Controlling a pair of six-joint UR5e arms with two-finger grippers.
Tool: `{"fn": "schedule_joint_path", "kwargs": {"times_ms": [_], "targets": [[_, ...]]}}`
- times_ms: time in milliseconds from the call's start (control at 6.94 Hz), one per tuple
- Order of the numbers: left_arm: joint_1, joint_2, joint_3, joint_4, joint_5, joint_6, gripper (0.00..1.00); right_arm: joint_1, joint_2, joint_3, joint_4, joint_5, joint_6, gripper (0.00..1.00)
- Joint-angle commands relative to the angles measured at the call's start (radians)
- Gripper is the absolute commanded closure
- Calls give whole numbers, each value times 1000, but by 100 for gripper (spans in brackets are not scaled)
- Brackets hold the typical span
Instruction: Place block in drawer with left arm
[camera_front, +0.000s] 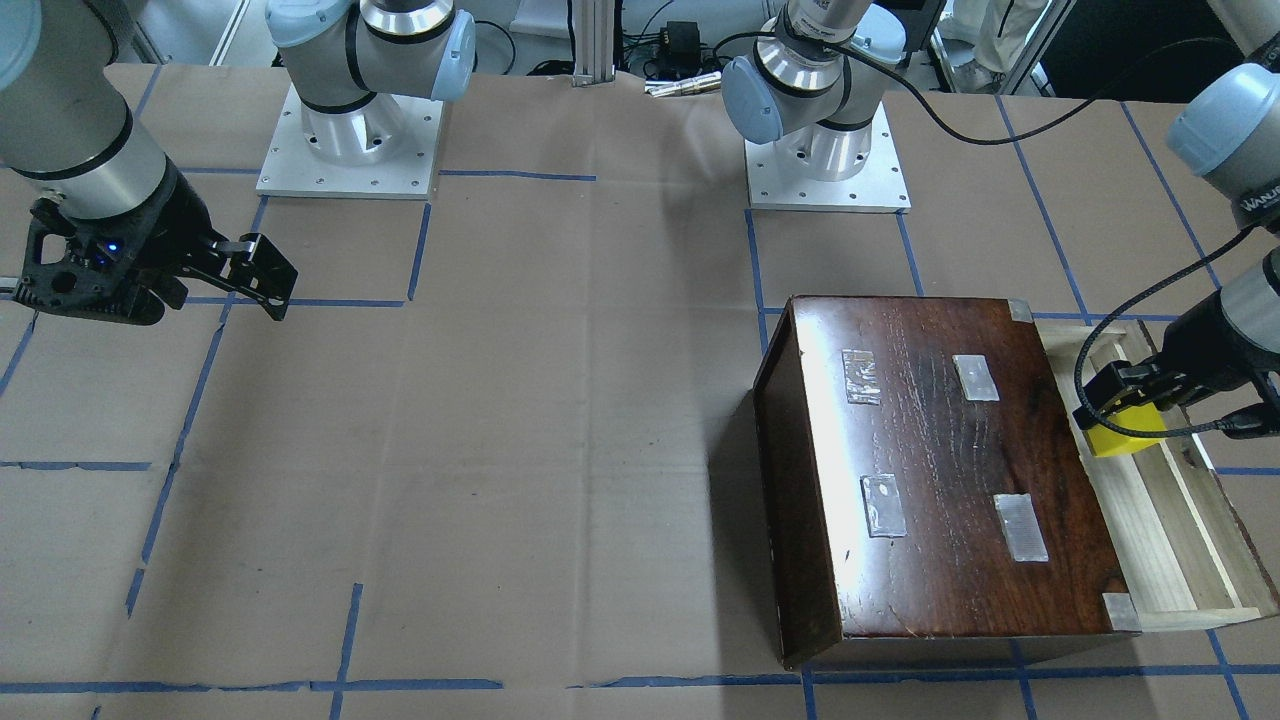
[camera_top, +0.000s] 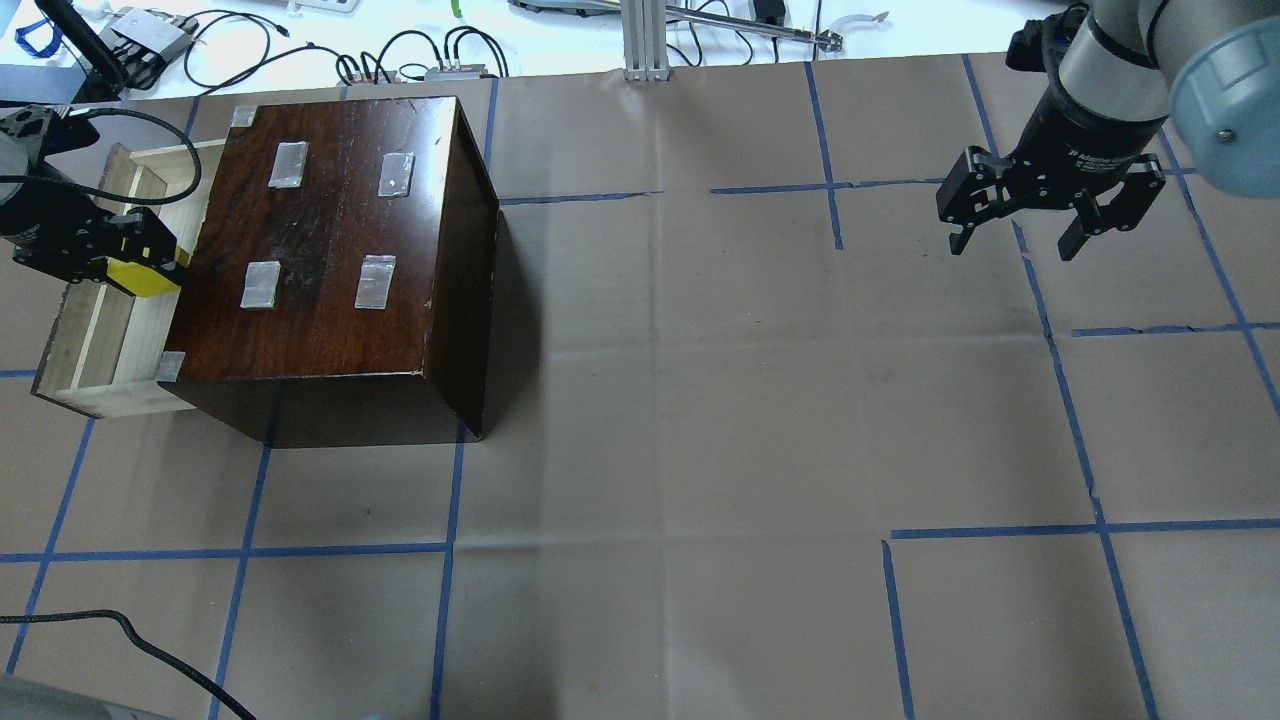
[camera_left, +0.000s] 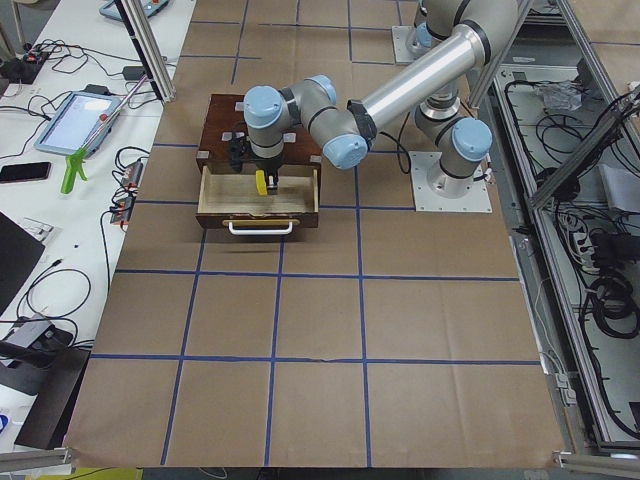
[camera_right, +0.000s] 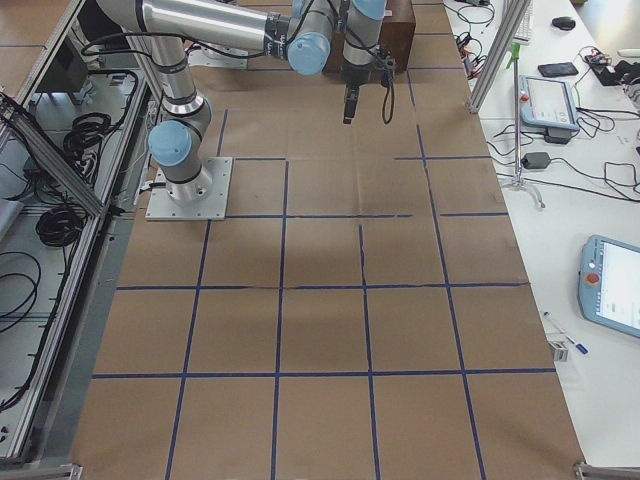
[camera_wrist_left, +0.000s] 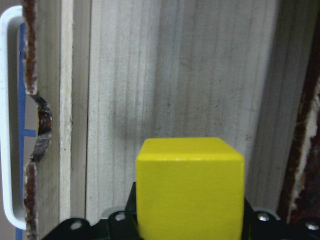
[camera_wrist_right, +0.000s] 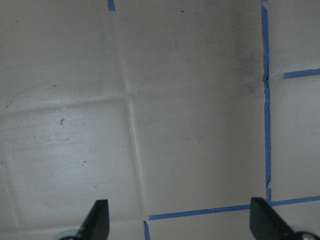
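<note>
My left gripper (camera_top: 135, 262) is shut on the yellow block (camera_top: 143, 279) and holds it over the open drawer (camera_top: 95, 330), a pale wood tray pulled out of the dark-brown box (camera_top: 330, 250). In the front view the block (camera_front: 1122, 430) hangs above the drawer (camera_front: 1160, 540) close to the box side. The left wrist view shows the block (camera_wrist_left: 190, 187) above the drawer floor (camera_wrist_left: 175, 75), not touching it. My right gripper (camera_top: 1012, 240) is open and empty, far right above the paper.
The drawer's dark notched front with a white handle (camera_wrist_left: 10, 120) is at its outer end. Blue tape lines (camera_top: 450, 545) cross the brown paper table cover. Cables and a metal post (camera_top: 640, 40) lie beyond the far edge.
</note>
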Motion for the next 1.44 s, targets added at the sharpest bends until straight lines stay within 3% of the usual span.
{"fn": "schedule_joint_path", "kwargs": {"times_ms": [0, 144, 432, 577, 721, 1009, 1297], "targets": [[0, -5, -10, 7, -2, -3, 18, 0, 0, 0, 0, 0, 0, 0], [0, -5, -8, 9, 0, -3, 9, 0, 0, 0, 0, 0, 0, 0], [0, 31, 25, -4, 1, -3, 2, 0, 0, 0, 0, 0, 0, 0], [0, 53, 41, -20, 21, -3, 1, 0, -2, 0, 0, 0, 0, 0], [-1, 88, 85, -122, 67, -6, 2, 0, 0, -1, 0, 0, 0, 0], [-38, 154, 118, -232, 63, -111, 2, 0, 0, 0, 0, 0, 0, 0], [-182, 182, 119, -246, 69, -311, 1, 0, 0, 0, 0, 0, 2, 0]]}}
